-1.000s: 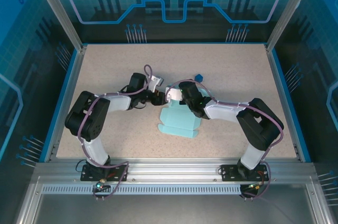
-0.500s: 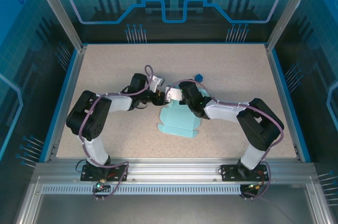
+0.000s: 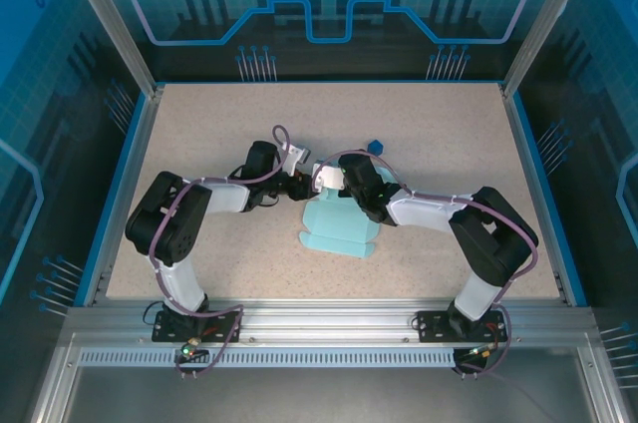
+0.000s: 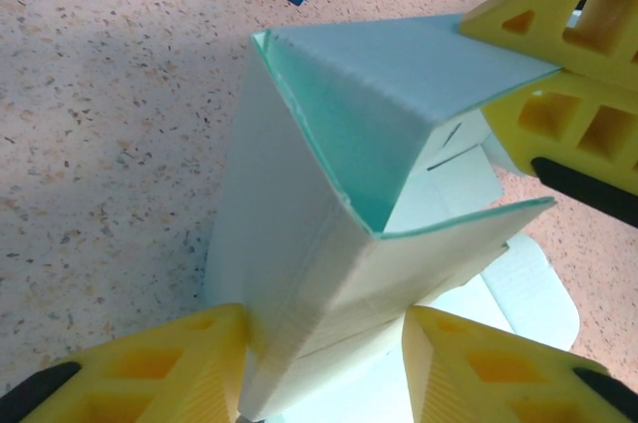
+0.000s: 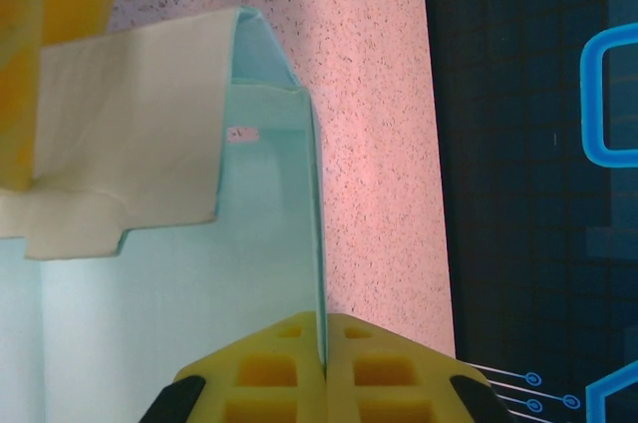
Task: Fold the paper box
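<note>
The speckled desk (image 3: 199,124) carries everything. From its near edge the left arm (image 3: 184,213) and the right arm (image 3: 454,213) bend inward with their elbows out to the sides. Their forearms run low and converge, so the wrists almost meet over the far end of the box (image 3: 339,233).

The box lies at the desk's centre, between the arms and just on the near side of both hands. Its near part lies flat, with rounded flaps pointing toward the arm bases. Its far part stands up in walls that meet at a creased corner.

The left hand (image 4: 321,328) comes at that corner from the left. We see its fingers (image 4: 150,363) partly spread, one on each side of the upright corner and both against the card, so it grasps the box there.

The right hand (image 5: 324,331) reaches in from the right, level with the left one. Its fingers (image 5: 384,363) are clenched tight on the edge of one thin upright wall, with the card pinched between them. In the left wrist view we see this hand biting a raised panel's far edge, apart from the left fingers.

The cube (image 3: 376,147) sits on the desk just beyond the box, touching neither the box nor a hand.
</note>
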Motion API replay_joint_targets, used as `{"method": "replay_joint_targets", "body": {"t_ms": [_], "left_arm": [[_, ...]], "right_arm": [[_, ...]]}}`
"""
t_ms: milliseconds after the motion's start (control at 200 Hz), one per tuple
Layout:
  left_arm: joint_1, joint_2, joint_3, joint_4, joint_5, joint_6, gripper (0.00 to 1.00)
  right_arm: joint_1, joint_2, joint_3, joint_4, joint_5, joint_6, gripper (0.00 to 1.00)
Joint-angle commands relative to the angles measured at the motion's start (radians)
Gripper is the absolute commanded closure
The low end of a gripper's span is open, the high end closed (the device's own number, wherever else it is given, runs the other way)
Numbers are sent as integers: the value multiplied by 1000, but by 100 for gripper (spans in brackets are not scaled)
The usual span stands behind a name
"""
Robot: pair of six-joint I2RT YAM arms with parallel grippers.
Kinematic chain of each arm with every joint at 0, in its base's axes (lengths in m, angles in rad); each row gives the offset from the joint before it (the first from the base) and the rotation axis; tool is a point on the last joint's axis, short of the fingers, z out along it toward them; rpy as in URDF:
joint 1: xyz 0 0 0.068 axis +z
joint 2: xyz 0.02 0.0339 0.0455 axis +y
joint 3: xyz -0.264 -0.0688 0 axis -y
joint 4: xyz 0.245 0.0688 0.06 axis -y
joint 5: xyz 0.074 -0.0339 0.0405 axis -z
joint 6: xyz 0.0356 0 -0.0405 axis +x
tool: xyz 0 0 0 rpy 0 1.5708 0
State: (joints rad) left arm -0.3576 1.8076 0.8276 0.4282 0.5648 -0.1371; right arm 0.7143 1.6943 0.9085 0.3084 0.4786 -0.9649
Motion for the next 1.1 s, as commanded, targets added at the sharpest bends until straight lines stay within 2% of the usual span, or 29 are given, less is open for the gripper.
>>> {"method": "replay_joint_targets", "body": {"t_ms": [0,185,405,585,875,1096], "left_arm": [[-9,-14,6,8,-22,31,52],[-8,-27,36,-51,-11,73,49],[-4,-22,64,-83,19,97,53],[-3,-21,67,-71,23,84,55],[-11,-9,44,14,34,15,49],[-24,11,54,17,-25,20,51]], "right_arm": [[17,-20,8,82,19,25,100],[19,-10,15,81,18,28,100],[13,-1,27,73,16,12,100],[11,-2,38,58,13,29,100],[10,-2,55,43,7,75,100],[8,-5,52,36,1,93,100]]}}
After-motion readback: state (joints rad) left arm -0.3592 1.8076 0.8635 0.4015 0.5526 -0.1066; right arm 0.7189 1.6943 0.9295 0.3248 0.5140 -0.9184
